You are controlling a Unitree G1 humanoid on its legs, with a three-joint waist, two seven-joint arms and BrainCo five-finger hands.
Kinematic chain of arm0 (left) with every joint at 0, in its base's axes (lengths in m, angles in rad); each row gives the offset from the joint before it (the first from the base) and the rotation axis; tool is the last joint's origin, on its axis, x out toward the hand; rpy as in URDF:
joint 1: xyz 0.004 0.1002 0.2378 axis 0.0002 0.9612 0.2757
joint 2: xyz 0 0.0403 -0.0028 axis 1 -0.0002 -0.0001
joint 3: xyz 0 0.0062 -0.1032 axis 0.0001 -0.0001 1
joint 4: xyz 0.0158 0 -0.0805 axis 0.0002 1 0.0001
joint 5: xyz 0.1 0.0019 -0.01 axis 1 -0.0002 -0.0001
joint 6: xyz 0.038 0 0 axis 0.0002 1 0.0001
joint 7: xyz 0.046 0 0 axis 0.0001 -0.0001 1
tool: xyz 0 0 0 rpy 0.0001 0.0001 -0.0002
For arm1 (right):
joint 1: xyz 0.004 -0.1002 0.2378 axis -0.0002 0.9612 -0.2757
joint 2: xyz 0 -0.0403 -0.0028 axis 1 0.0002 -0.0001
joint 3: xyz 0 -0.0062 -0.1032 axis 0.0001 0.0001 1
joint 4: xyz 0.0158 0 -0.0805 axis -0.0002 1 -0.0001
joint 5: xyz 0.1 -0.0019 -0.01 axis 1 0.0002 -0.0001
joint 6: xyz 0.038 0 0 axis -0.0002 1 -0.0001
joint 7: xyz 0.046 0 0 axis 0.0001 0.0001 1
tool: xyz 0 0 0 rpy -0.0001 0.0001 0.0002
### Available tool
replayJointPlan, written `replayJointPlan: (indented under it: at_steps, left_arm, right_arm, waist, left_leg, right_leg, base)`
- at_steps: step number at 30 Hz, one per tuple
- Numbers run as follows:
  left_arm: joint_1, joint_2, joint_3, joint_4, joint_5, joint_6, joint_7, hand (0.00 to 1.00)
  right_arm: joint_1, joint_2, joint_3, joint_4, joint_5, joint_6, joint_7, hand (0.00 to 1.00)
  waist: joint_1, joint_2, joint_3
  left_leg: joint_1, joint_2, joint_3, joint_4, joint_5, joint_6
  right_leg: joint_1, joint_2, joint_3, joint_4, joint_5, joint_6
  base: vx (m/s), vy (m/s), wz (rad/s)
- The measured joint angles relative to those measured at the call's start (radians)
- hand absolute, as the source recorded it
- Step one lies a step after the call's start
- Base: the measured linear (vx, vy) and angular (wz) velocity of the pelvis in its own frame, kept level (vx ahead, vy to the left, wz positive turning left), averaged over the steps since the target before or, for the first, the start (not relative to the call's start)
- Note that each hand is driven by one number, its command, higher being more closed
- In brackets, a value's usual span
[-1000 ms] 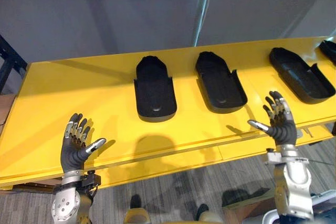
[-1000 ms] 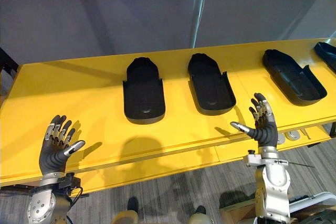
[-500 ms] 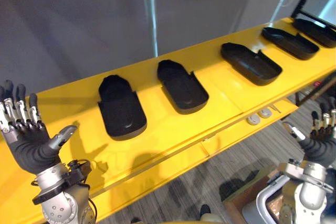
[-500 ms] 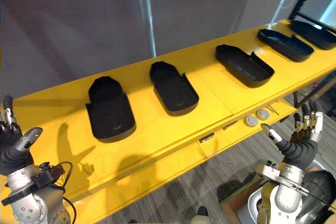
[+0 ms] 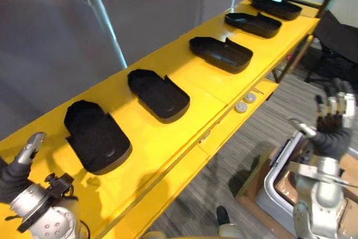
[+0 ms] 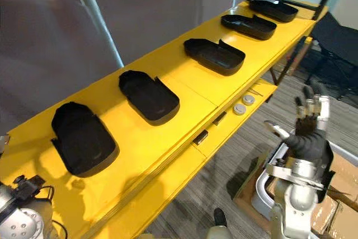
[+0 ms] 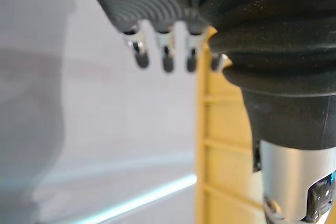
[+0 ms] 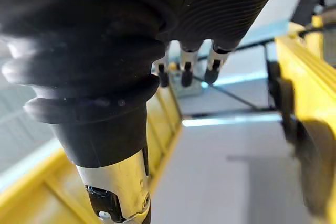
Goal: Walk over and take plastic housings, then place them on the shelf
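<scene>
Black plastic housings (image 5: pixel 159 94) lie open side up in a row of five along the yellow tabletop (image 5: pixel 190 130). The robot's right hand (image 5: pixel 331 132) is raised over the grey floor (image 5: pixel 224 160) off the tabletop's front edge, fingers straight and spread, holding nothing. Its left hand (image 5: pixel 14 177), near the nearest housing (image 5: pixel 95 138) but apart from it, is likewise open and empty.

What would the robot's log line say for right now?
left hand: open, empty | right hand: open, empty | black housings: on yellow table, untouched
</scene>
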Motion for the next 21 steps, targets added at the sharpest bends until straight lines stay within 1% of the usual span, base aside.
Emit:
replayJointPlan:
  at_steps: [2,3,4,5,6,8,9,10,11,12,13,14,15,16,17,18,19,20,21]
  left_arm:
    - [-0.002,-0.002,0.0,0.001,0.0,-0.001,0.001,0.0]
    - [-0.007,-0.004,-0.001,0.001,-0.001,-0.012,-0.001,0.0]
    - [-0.018,-0.005,-0.004,0.001,-0.01,-0.033,-0.015,0.0]
    - [-0.026,-0.004,-0.006,0.001,-0.01,-0.042,-0.026,0.0]
    - [-0.043,-0.004,-0.017,0.001,-0.01,-0.051,-0.043,0.0]
    - [-0.05,-0.001,-0.053,0.001,-0.01,-0.051,-0.056,0.0]
    - [-0.049,0.004,-0.07,0.001,-0.003,-0.043,-0.054,0.0]
    - [-0.049,0.009,-0.073,0.002,0.015,-0.024,-0.039,0.0]
    - [-0.054,0.011,-0.073,0.004,0.026,-0.005,-0.03,0.0]
    - [-0.065,0.02,-0.069,0.004,0.037,0.008,-0.022,0.0]
    - [-0.079,0.042,-0.056,0.011,0.038,0.012,-0.022,0.0]
    - [-0.074,0.043,-0.028,0.011,0.017,0.01,-0.037,0.0]
    - [-0.069,0.038,-0.017,0.009,0.001,0.005,-0.045,0.0]
    - [-0.065,0.035,-0.004,0.009,-0.002,-0.002,-0.049,0.0]
    - [-0.053,0.034,0.02,0.006,0.003,-0.033,-0.048,0.0]
    - [-0.051,0.035,0.027,0.004,0.006,-0.046,-0.046,0.0]
    - [-0.05,0.038,0.03,0.002,-0.004,-0.075,-0.049,0.0]
    - [-0.05,0.038,0.027,0.002,-0.013,-0.085,-0.055,0.0]
    - [-0.05,0.038,0.024,0.002,-0.021,-0.087,-0.058,0.0]
  right_arm:
    - [-0.005,0.001,0.012,0.023,0.001,0.001,-0.004,0.0]
    - [-0.005,0.001,0.012,0.04,0.001,0.004,-0.016,0.0]
    - [0.008,0.005,0.007,0.052,0.001,0.006,-0.028,0.0]
    - [0.017,0.014,-0.001,0.054,0.001,0.009,-0.031,0.0]
    - [0.047,0.036,-0.008,0.054,0.001,0.013,-0.043,0.0]
    - [0.097,0.076,-0.009,0.054,0.02,0.011,-0.033,0.0]
    - [0.124,0.095,-0.01,0.052,0.041,0.007,-0.003,0.0]
    - [0.13,0.103,-0.014,0.052,0.067,-0.001,0.037,0.0]
    - [0.124,0.102,-0.019,0.052,0.088,-0.013,0.068,0.0]
    - [0.108,0.102,-0.025,0.052,0.094,-0.028,0.092,0.0]
    - [0.078,0.103,-0.023,0.048,0.099,-0.045,0.097,0.0]
    - [0.03,0.097,-0.003,0.048,0.098,-0.046,0.081,0.0]
    - [0.014,0.097,0.007,0.048,0.097,-0.047,0.069,0.0]
    - [0.003,0.098,0.019,0.048,0.097,-0.046,0.056,0.0]
    - [-0.014,0.1,0.057,0.052,0.098,-0.036,0.025,0.0]
    - [-0.016,0.101,0.07,0.052,0.098,-0.03,0.017,0.0]
    - [-0.016,0.104,0.088,0.054,0.09,-0.011,0.002,0.0]
    - [-0.011,0.113,0.093,0.062,0.08,0.012,-0.005,0.0]
    - [-0.009,0.119,0.093,0.068,0.071,0.022,-0.01,0.0]
  waist:
    - [0.006,-0.006,0.005]
    - [0.005,-0.003,0.014]
    - [0.003,0.004,0.023]
    - [0.001,0.005,0.035]
    - [-0.005,0.006,0.057]
    - [-0.019,-0.004,0.079]
    - [-0.02,-0.021,0.092]
    - [-0.02,-0.033,0.102]
    - [-0.023,-0.038,0.103]
    - [-0.021,-0.037,0.104]
    - [-0.014,-0.029,0.11]
    - [-0.007,-0.025,0.109]
    - [-0.005,-0.018,0.111]
    - [0.003,-0.013,0.111]
    - [0.028,-0.003,0.107]
    - [0.033,-0.004,0.106]
    - [0.044,-0.011,0.101]
    - [0.051,-0.014,0.1]
    - [0.053,-0.015,0.099]
  left_leg:
    - [-0.002,-0.002,0.002,0.02,-0.011,0.003]
    - [-0.005,-0.006,-0.007,0.037,-0.016,0.007]
    - [-0.012,-0.008,-0.016,0.053,-0.023,0.012]
    - [-0.012,-0.011,-0.016,0.063,-0.024,0.013]
    - [-0.002,-0.016,-0.016,0.073,-0.025,0.016]
    - [0.032,-0.02,-0.003,0.075,-0.027,0.019]
    - [0.062,-0.024,0.021,0.073,-0.028,0.02]
    - [0.08,-0.025,0.043,0.078,-0.033,0.029]
    - [0.074,-0.023,0.049,0.094,-0.04,0.042]
    - [0.056,-0.006,0.059,0.101,-0.042,0.051]
    - [0.028,0.016,0.088,0.104,-0.038,0.052]
    - [0.003,0.045,0.107,0.103,-0.016,0.043]
    - [0.003,0.066,0.109,0.102,-0.009,0.035]
    - [0.003,0.086,0.116,0.102,-0.004,0.027]
    - [-0.004,0.142,0.133,0.106,0.008,0.005]
    - [-0.009,0.16,0.134,0.105,0.014,-0.007]
    - [-0.029,0.187,0.134,0.104,0.028,-0.031]
    - [-0.04,0.218,0.143,0.102,0.041,-0.056]
    - [-0.043,0.234,0.15,0.102,0.047,-0.069]
  right_leg:
    - [-0.006,0.002,-0.001,0.017,0.0,0.0]
    - [-0.013,0.005,-0.001,0.039,-0.002,-0.002]
    - [-0.031,0.009,-0.002,0.069,-0.003,-0.005]
    - [-0.034,0.009,-0.002,0.083,-0.003,-0.005]
    - [-0.037,0.009,-0.001,0.111,-0.003,-0.005]
    - [-0.037,0.014,0.0,0.153,-0.003,-0.005]
    - [-0.029,0.014,-0.012,0.167,-0.002,-0.004]
    - [-0.021,0.012,-0.037,0.167,0.009,-0.006]
    - [-0.026,0.019,-0.045,0.148,0.045,-0.007]
    - [-0.026,0.028,-0.04,0.085,0.119,0.001]
    - [-0.055,0.023,-0.08,0.118,0.11,-0.037]
    - [-0.111,0.006,-0.152,0.338,-0.043,-0.096]
    - [-0.112,-0.005,-0.178,0.401,-0.078,-0.112]
    - [-0.109,-0.019,-0.199,0.455,-0.106,-0.128]
    - [-0.098,-0.068,-0.234,0.546,-0.139,-0.142]
    - [-0.091,-0.094,-0.237,0.567,-0.139,-0.142]
    - [-0.09,-0.156,-0.239,0.601,-0.138,-0.142]
    - [-0.09,-0.207,-0.234,0.61,-0.132,-0.134]
    - [-0.09,-0.226,-0.227,0.607,-0.127,-0.129]
  base:
    - [-0.01,0.095,-0.19]
    - [-0.01,0.059,-0.13]
    - [-0.02,0.053,-0.12]
    - [-0.04,0.034,-0.1]
    - [-0.03,0.039,-0.16]
    - [-0.06,0.033,-0.36]
    - [-0.14,0.01,-0.62]
    - [-0.18,0.003,-0.78]
    - [-0.25,0.003,-0.77]
    - [-0.29,-0.008,-0.79]
    - [-0.31,-0.016,-0.76]
    - [-0.22,-0.032,-0.54]
    - [-0.12,-0.031,-0.35]
    - [-0.06,-0.092,-0.47]
    - [-0.03,-0.122,-0.48]
    - [-0.05,-0.211,-0.49]
    - [-0.04,-0.278,-0.32]
    - [-0.04,-0.317,-0.39]
    - [-0.02,-0.408,-0.5]
